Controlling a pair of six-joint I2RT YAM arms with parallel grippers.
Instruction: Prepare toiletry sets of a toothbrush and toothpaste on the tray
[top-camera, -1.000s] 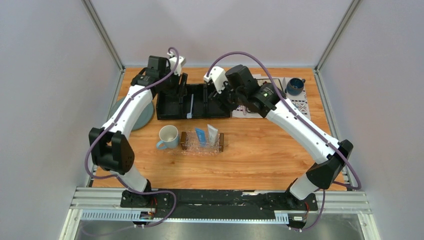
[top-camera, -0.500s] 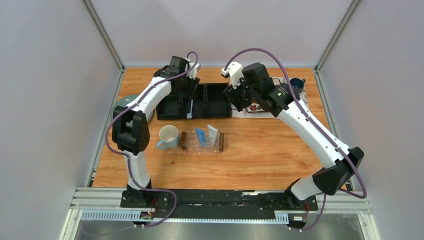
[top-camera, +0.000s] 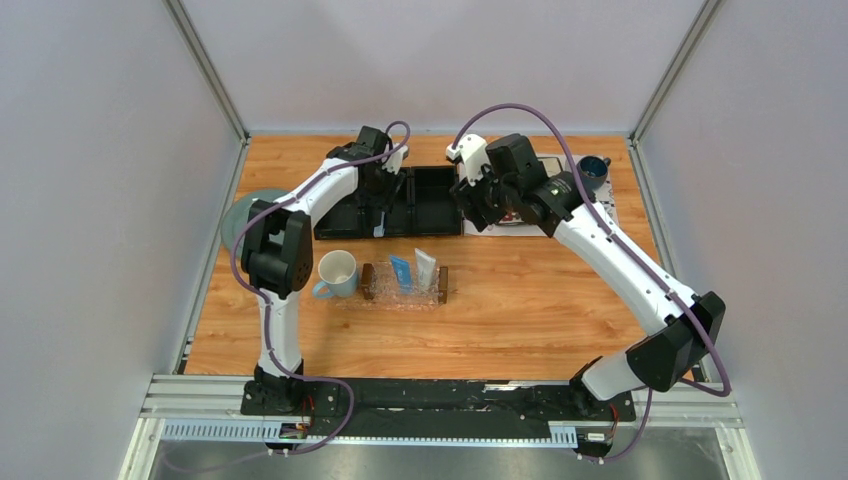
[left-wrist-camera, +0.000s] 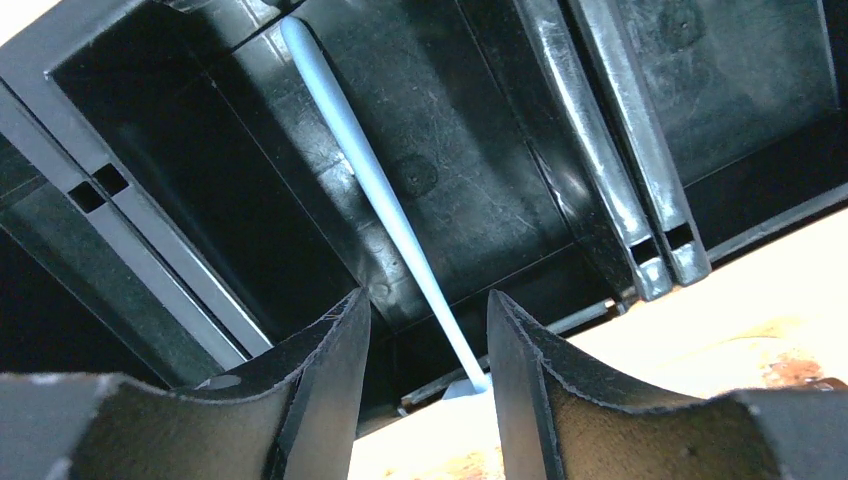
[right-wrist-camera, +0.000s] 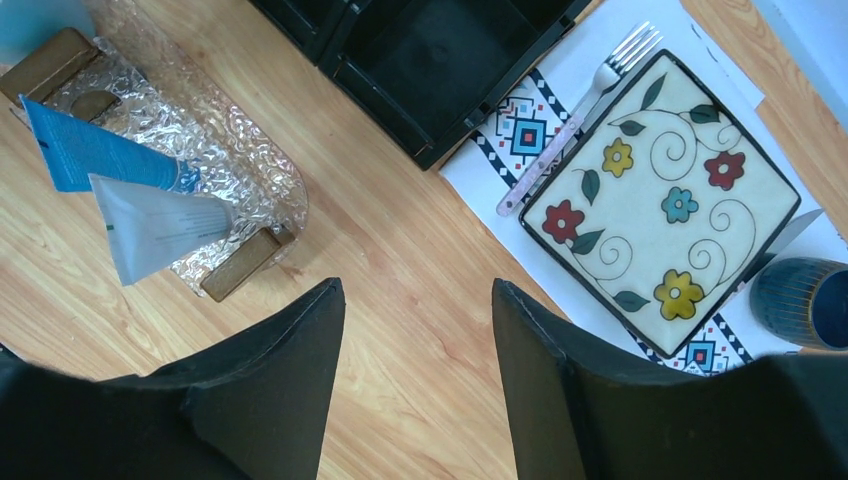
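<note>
The pale blue-white toothbrush (top-camera: 382, 213) lies in the middle compartment of the black organizer (top-camera: 430, 188), its head toward the near edge; it also shows in the left wrist view (left-wrist-camera: 372, 185). My left gripper (left-wrist-camera: 428, 310) is open just above it, one finger on each side of the handle, not touching. The clear tray (top-camera: 384, 289) with brown wooden ends holds a blue tube (top-camera: 401, 272) and a white tube (top-camera: 426, 267) of toothpaste; it also shows in the right wrist view (right-wrist-camera: 230, 140). My right gripper (right-wrist-camera: 418, 300) is open and empty above the bare wood right of the tray.
A light blue mug (top-camera: 337, 273) stands left of the tray. A square floral plate (right-wrist-camera: 665, 205) with a fork (right-wrist-camera: 580, 120) lies on a patterned mat, a dark blue cup (top-camera: 591, 173) beside it. A grey-green plate (top-camera: 237, 205) lies at the far left.
My left gripper has come down to just above the toothbrush. My right gripper has pulled right, from over the organizer toward the floral plate.
</note>
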